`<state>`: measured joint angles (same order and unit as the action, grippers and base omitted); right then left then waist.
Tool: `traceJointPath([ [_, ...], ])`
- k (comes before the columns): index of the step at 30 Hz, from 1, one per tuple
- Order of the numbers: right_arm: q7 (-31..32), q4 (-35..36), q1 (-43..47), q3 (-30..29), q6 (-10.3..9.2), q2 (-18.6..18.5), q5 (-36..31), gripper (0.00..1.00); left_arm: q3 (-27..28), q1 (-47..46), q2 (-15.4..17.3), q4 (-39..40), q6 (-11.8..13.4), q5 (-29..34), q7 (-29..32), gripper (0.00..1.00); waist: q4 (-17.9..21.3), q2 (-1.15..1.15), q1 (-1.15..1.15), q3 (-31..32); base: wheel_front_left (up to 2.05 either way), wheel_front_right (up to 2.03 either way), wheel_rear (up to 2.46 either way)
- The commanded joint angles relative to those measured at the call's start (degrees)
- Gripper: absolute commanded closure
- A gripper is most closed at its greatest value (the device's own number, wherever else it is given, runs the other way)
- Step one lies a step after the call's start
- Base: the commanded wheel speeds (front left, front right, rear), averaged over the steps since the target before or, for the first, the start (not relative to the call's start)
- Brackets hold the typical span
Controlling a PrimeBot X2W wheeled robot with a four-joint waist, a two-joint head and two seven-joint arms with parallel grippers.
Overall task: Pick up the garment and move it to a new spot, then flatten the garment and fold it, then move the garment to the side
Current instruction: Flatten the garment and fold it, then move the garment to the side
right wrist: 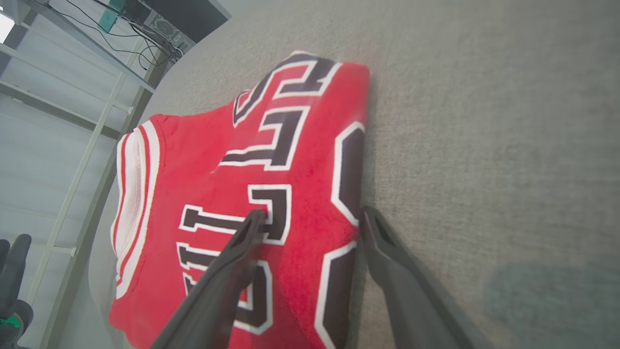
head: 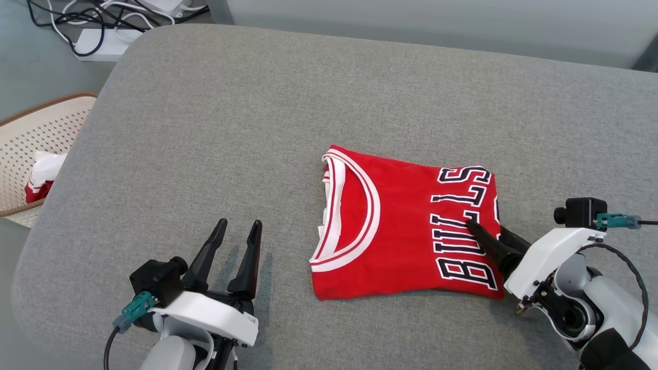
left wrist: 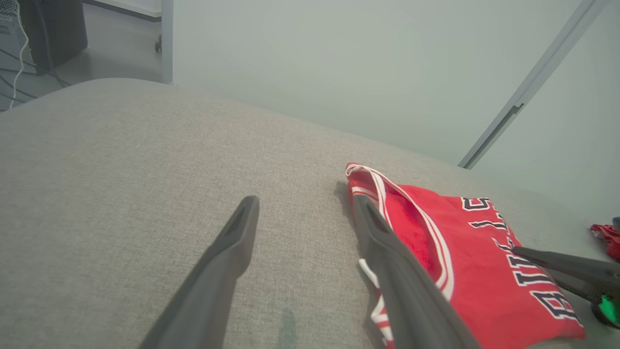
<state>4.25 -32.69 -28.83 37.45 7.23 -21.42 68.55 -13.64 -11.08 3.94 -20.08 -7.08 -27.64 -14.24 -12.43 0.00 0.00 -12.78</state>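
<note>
The garment (head: pixel 401 221) is a red jersey with white trim and black lettering. It lies folded into a rectangle on the grey padded surface (head: pixel 257 103), right of centre. My right gripper (head: pixel 486 228) stands open astride its right edge. In the right wrist view that gripper (right wrist: pixel 314 215) has one finger over the lettering of the garment (right wrist: pixel 203 160) and the other on the grey fabric beside the fold. My left gripper (head: pixel 239 223) is open at the lower left, apart from the jersey. In the left wrist view it (left wrist: pixel 305 198) holds nothing, with the garment (left wrist: pixel 479 261) to its right.
A perforated basket (head: pixel 31 133) holding a red and white cloth (head: pixel 43 174) sits beyond the surface's left edge. Cables and a white power strip (head: pixel 103 41) lie on the floor at the far left. A pale wall (head: pixel 437 25) runs behind the surface.
</note>
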Motion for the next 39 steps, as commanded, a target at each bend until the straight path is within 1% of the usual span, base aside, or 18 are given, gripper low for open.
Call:
traceJointPath([
  [1, 1.31, 0.03, 0.84, 1.48, 0.25, 0.6, 0.37, 0.0, 1.97, -2.35, 0.44, 1.7, -0.41, 0.46, -0.76, 0.0, -0.33, 0.0, 0.0, -0.17, 0.0, 0.0, 0.0],
  [3, 1.85, -0.36, 0.47, 1.96, 0.25, 1.09, 0.66, 0.01, 1.9, -2.46, 0.37, 1.83, -0.41, 0.48, -0.76, 0.0, -0.67, 0.0, 0.0, -0.33, 0.0, 0.0, 0.0],
  [4, 1.96, -0.54, 0.26, 2.19, 0.25, 1.28, 0.71, 0.3, 1.86, -2.51, 0.33, 1.87, -0.41, 0.5, -0.76, 0.0, -0.82, 0.0, 0.0, -0.35, 0.0, 0.0, 0.0],
  [5, 1.83, -0.83, 0.05, 2.2, 0.25, 1.5, 0.82, 0.53, 1.87, -2.55, 0.3, 1.93, -0.41, 0.54, -0.76, 0.0, -0.93, 0.0, 0.0, -0.39, 0.0, 0.0, 0.0],
  [6, 1.77, -1.14, -0.14, 2.33, 0.25, 1.65, 0.82, 1.0, 1.87, -2.6, 0.25, 1.99, -0.41, 0.57, -0.76, 0.0, -1.04, 0.0, 0.0, -0.42, 0.0, 0.0, 0.0],
  [9, 0.59, -1.6, -0.79, 2.55, 0.25, 1.83, 0.45, 1.0, 1.9, -2.65, 0.15, 2.07, -0.41, 0.62, -0.76, 0.0, -1.26, 0.0, 0.0, -0.42, 0.0, 0.0, 0.0],
  [13, -2.6, -1.29, -1.49, 1.71, 0.25, 1.56, 0.53, 1.0, 2.37, -2.17, 0.19, 2.04, -0.41, 0.73, -0.76, 0.0, -0.72, 0.0, 0.0, 0.23, 0.0, 0.0, 0.0],
  [17, -5.8, -0.52, -1.56, 0.88, 0.25, 1.0, 0.74, 1.0, 2.33, -1.73, 0.62, 1.97, -0.41, 0.99, -0.76, 0.0, 1.06, 0.0, 0.0, 1.43, 0.0, 0.0, 0.0],
  [20, -7.41, 0.02, -0.98, 0.77, 0.25, 0.41, 0.89, 1.0, 1.82, -1.73, 1.05, 2.21, -0.41, 1.03, -0.76, 0.0, 3.2, 0.0, 0.0, 2.37, 0.0, 0.0, 0.0],
  [24, -8.74, 0.67, 0.48, 0.81, 0.25, -0.13, 1.52, 1.0, 0.86, -1.85, 1.74, 2.33, -0.41, 1.22, -0.76, 0.0, 7.1, 0.0, 0.0, 3.47, 0.0, 0.0, 0.0],
  [33, -11.7, 1.97, 4.98, 0.6, 0.25, -1.14, 2.66, 1.0, -0.16, -2.05, 3.13, 2.31, -0.41, 1.18, -0.76, 0.0, 18.74, 0.0, 0.0, 5.33, 0.0, 0.0, 0.0],
  [34, -11.7, 1.97, 4.98, 0.6, 0.25, -1.14, 2.66, 1.0, -0.16, -2.05, 3.13, 2.31, -0.41, 1.18, -0.76, 0.0, 18.74, 0.0, 0.0, 5.33, 0.0, 0.0, 0.0],
  [39, -12.57, 2.81, 7.02, 0.11, 0.25, -1.79, 3.41, 1.0, -0.29, -1.78, 3.84, 2.3, -0.41, 1.2, -0.76, 0.0, 25.29, 0.0, 0.0, 5.55, 0.0, 0.0, 0.0],
])
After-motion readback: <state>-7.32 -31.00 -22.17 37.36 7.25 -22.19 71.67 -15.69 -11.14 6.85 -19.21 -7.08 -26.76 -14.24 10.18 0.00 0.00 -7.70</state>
